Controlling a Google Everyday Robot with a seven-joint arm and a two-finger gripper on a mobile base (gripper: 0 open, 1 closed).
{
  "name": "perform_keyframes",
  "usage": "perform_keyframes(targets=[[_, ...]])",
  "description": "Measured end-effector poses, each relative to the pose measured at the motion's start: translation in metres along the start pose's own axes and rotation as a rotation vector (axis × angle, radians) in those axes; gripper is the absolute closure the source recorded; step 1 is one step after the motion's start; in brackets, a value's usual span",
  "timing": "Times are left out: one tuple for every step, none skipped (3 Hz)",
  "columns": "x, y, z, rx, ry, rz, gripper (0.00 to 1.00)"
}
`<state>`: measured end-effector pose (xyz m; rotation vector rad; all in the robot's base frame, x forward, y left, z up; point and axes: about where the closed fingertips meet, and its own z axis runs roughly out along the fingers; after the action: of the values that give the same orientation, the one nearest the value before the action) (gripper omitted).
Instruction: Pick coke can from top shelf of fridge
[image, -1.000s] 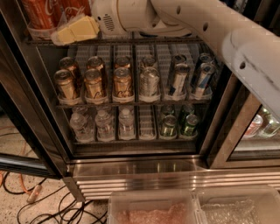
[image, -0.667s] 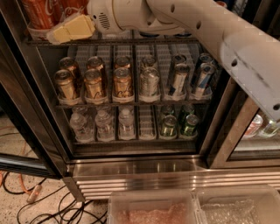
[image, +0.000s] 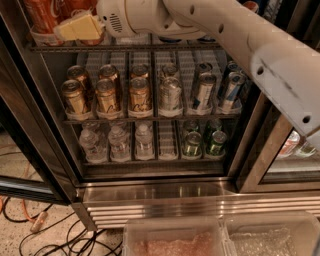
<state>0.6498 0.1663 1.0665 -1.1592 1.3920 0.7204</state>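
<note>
1. At 11 o'clock in the view, the tool (image: 75, 29) sits at the front edge of the top shelf (image: 130, 47), with its pale yellow tip pointing toward 9 o'clock.
2. From this angle I cannot tell whether the tool is apart or together.
3. The coke can (image: 42, 12) stands upright at the far 11 o'clock corner of the top shelf, in a clear front holder (image: 42, 37). It is just beside the tool's tip, on its 10 o'clock side, and I cannot tell whether they touch.
4. A second red can (image: 75, 5) shows above the tool toward 12 o'clock, mostly cut off by the frame edge.
5. The white arm (image: 225, 30) runs from 3 o'clock up to the tool, crossing the upper part of the fridge (image: 150, 192).
6. On the middle rack, gold-brown cans (image: 107, 95) fill the 9 o'clock side. A silver can (image: 170, 95) stands at the centre, and blue cans (image: 230, 90) stand toward 3 o'clock.
7. On the lower rack, clear bottles (image: 117, 142) stand on the 9 o'clock side and green cans (image: 192, 142) on the 3 o'clock side.
8. At 6 o'clock, clear bins (image: 170, 237) sit below the steel base, and at 7 o'clock dark cables (image: 30, 225) lie on the floor.
</note>
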Motion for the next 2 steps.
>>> perform_keyframes(targets=[[0.0015,0.0005,0.0020,-0.001,-0.002,0.002,0.48],[-0.0040,-0.0034,0.0020,-0.001,-0.002,0.002,0.72]])
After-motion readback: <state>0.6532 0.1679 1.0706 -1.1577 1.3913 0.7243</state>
